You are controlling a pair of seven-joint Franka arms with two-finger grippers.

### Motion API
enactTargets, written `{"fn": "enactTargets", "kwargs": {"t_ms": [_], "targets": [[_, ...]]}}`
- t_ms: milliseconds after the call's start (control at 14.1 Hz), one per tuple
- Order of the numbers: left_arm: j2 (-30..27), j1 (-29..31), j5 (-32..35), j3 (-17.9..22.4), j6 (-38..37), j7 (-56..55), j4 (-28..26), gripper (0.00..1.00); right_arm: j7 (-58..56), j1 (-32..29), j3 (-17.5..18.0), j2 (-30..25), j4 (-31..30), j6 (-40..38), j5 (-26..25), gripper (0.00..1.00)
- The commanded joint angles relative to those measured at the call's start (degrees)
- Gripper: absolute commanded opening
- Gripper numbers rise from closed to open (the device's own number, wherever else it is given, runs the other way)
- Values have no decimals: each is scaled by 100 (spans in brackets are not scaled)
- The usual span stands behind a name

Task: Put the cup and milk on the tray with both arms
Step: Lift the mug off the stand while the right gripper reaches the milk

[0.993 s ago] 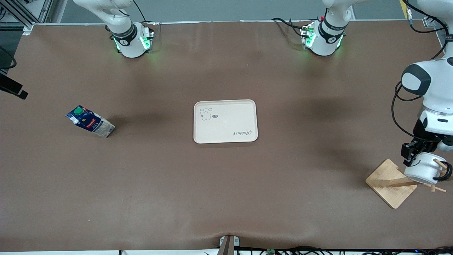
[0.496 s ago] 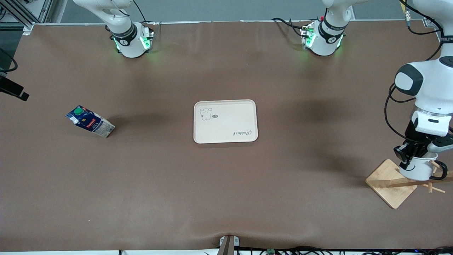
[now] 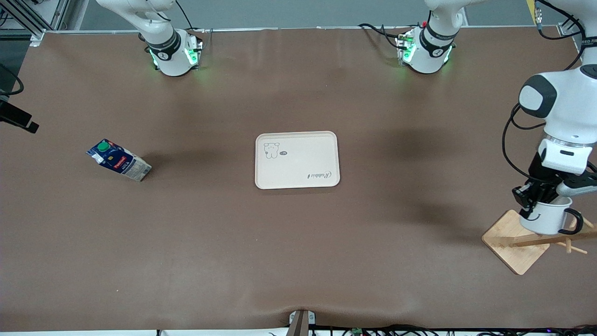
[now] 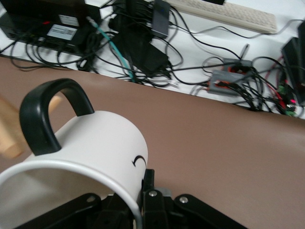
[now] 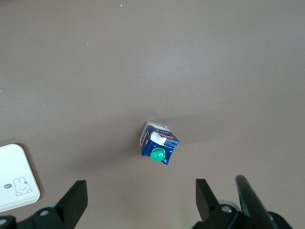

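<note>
While the left gripper (image 3: 536, 204) pinches the small white smiley-face mug's (image 3: 546, 218) rigid, slippery rim above the wooden rack (image 3: 512, 241) near the table's left-arm edge, the right gripper (image 5: 138, 198) hangs wide open, empty, over the dark blue milk carton (image 3: 118, 160); the cream rectangular tray (image 3: 297, 159) waits mid-table.

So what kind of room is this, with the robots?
Most likely a robot lab. Two arms are bolted to a table with a brown cover, tangled cables and electronics boxes lie along its edge, and the left gripper holds a cup.

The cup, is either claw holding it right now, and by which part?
Yes. The left claw grips the cup by its rim wall, above the smiley and away from the handle, over the wooden rack. The right claw is open, holding nothing, above the milk.
</note>
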Motion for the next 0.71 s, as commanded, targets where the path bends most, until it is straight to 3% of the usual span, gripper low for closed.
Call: {"fn": "enactTargets", "kwargs": {"t_ms": [0,142,426,638], "targets": [[-225,15,9,-314,-652,-257,59,0,28,-25,27,141,110,-26,17,100],[-295,15,9,-561,-1363,-653,277,0,54,-50,27,641,144,-104,35,100],[-77,-90,26,-1123,-3285,-1260,1163,0,20,-86,18,643,136,-88,44,100],[301,-633,26,-1238,-4449,-2101,1832,0,28,-103,18,765,119,-96,17,100]]}}
